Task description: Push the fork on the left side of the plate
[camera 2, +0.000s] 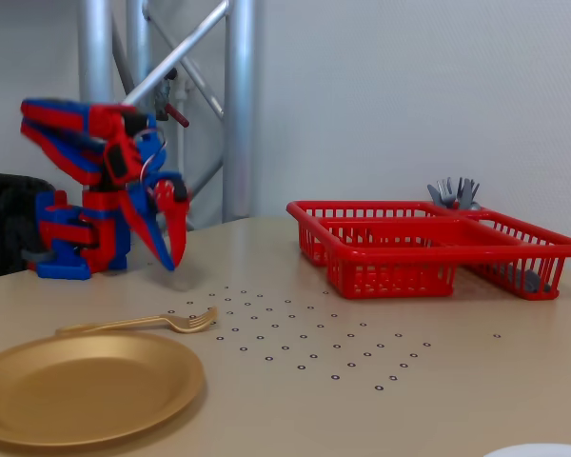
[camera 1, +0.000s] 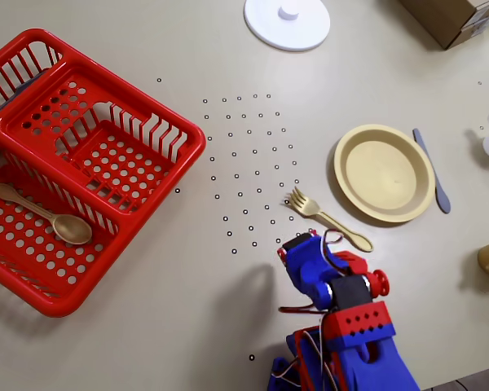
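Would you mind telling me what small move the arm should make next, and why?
Probably slide the hand slightly forward until it meets the fork. The fork lies diagonally by the plate's lower-left rim in the overhead view, and the hand, fingers apparently closed, sits just short of the handle without touching it.

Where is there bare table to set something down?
Free: the patch between the basket and the arm's hand, and the strip between the white disc and the plate. Crowded: around the plate, with the fork and the knife.
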Controlling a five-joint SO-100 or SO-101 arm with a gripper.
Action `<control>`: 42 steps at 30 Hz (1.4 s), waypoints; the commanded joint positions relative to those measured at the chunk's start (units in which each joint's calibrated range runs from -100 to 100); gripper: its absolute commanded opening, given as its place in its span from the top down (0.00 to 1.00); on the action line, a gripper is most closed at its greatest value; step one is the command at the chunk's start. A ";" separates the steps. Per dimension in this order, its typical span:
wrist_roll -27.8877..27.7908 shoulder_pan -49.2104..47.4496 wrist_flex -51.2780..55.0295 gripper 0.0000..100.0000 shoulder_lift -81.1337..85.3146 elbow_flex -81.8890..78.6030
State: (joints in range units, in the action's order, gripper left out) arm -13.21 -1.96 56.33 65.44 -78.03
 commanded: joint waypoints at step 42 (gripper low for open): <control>-16.02 4.47 -9.93 1.00 -35.77 24.72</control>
State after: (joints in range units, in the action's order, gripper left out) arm -30.11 3.23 47.60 30.47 -58.77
